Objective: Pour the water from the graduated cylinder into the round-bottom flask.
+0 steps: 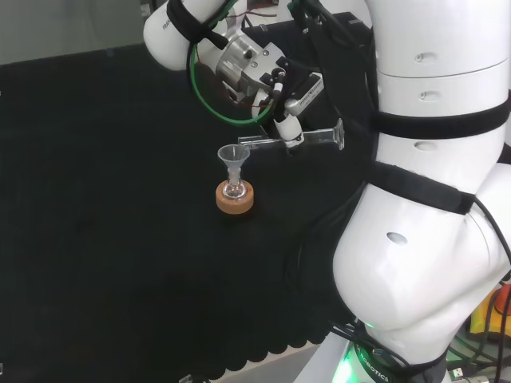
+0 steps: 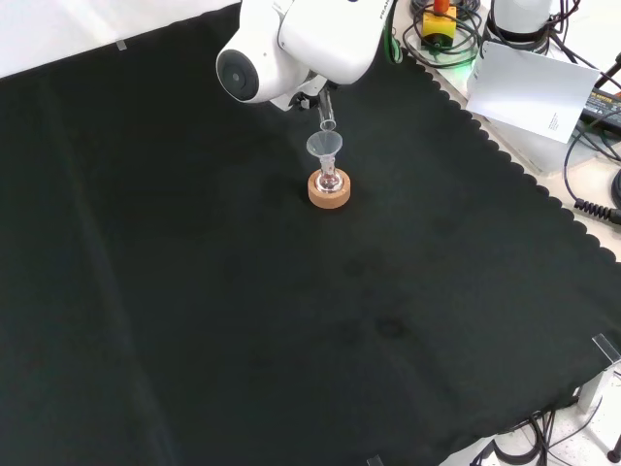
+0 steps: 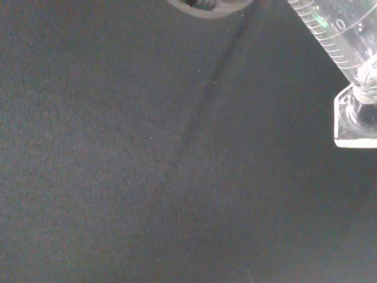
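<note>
Robot hand [image 1: 297, 96]: curled round the cylinder [image 1: 316, 137] at mid-length, holding it in the air. Tipped almost flat in the head view, foot toward 3 o'clock, mouth toward 9 o'clock. Held that way, by the look of it, so that the water runs to the lip. Grasped at the middle, probably to leave both mouth and foot clear of the fingers.

Mouth just at the 2 o'clock edge of the funnel [image 1: 232, 156], a little above its rim, not touching as far as can be seen. In the front view, cylinder [image 2: 327, 112] straight at 12 o'clock from the funnel [image 2: 325, 146], reaching down toward its bowl. Placed so close, presumably, to keep any stream inside the cone. Cannot tell whether water is running, or how much is left; too clear to see.

Funnel seated in the neck of the flask [image 1: 234, 190], widening a narrow target. Flask upright on a cork ring [image 1: 235, 201], needed because a round bottom would roll. Contents of the flask not readable from here.

From the wrist, part of the cylinder [image 3: 339, 35] with its graduation marks and square foot, over bare black cloth.

Flask and ring well toward the middle of the tabletop [image 2: 194, 291], with open cloth on all sides.

Judged as mid-pour or just at its start.
</note>
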You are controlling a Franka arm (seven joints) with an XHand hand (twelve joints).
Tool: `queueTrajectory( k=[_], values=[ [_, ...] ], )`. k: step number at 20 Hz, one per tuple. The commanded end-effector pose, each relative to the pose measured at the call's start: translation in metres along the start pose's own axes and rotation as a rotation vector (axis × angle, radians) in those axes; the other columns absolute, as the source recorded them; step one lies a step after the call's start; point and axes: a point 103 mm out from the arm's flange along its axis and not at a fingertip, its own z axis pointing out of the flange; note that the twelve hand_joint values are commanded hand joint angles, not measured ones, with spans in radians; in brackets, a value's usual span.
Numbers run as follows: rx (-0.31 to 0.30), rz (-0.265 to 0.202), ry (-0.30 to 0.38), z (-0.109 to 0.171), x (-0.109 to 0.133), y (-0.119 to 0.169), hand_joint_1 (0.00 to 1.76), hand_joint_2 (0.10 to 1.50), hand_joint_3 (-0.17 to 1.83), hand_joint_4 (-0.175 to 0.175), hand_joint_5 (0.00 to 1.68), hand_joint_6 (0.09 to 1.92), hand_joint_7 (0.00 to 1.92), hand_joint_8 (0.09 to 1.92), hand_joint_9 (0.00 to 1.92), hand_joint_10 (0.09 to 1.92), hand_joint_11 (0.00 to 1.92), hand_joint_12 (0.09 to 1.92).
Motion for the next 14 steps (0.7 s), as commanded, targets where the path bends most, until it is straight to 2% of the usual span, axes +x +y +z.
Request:
queueTrajectory(
  k=[1, 8, 10, 14],
  values=[
    [0.008, 0.013, 0.005, 0.0018, -0.0031, -0.0004, 1.38, 1.08, 0.0, -0.175, 0.98, 0.97, 0.9, 1.07, 1.15, 0.82, 1.08, 0.86],
    [-0.001, 0.0, 0.01, 0.0022, -0.004, 0.0, 1.38, 1.08, 0.0, -0.175, 0.98, 0.98, 0.9, 1.07, 1.15, 0.82, 1.08, 0.86],
    [-0.008, 0.009, -0.008, 0.0008, -0.0021, 0.0005, 1.38, 1.08, 0.0, -0.175, 0.98, 0.98, 0.9, 1.07, 1.15, 0.82, 1.08, 0.86],
    [-0.054, -0.015, 0.02, -0.0006, 0.004, 0.0021, 1.38, 1.08, 0.0, -0.175, 0.98, 0.98, 0.9, 1.07, 1.15, 0.82, 1.06, 0.86]
  ],
)
